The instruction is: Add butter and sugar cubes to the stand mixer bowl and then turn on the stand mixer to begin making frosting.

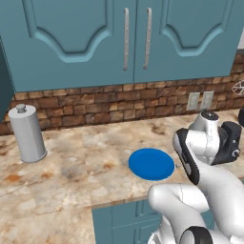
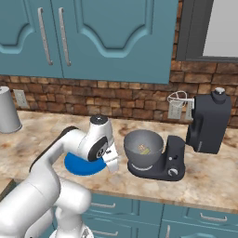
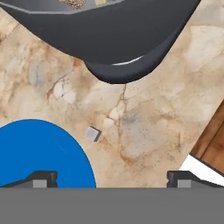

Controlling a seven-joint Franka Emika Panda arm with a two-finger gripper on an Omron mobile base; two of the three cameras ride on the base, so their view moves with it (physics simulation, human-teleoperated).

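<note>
The dark stand mixer stands on the counter with its head tilted up. Its grey bowl sits on the mixer base, and a small yellowish-tan piece, apparently the butter, lies inside. A small grey sugar cube lies on the counter between the blue plate and the base. My gripper points down over the counter just left of the bowl, open and holding nothing, above the plate's right edge.
A tall grey canister stands at the far left of the counter. The mixer's white-ringed knob faces front on the base. A brick backsplash with outlets runs behind, under teal cabinets. The counter's front edge lies close below the plate.
</note>
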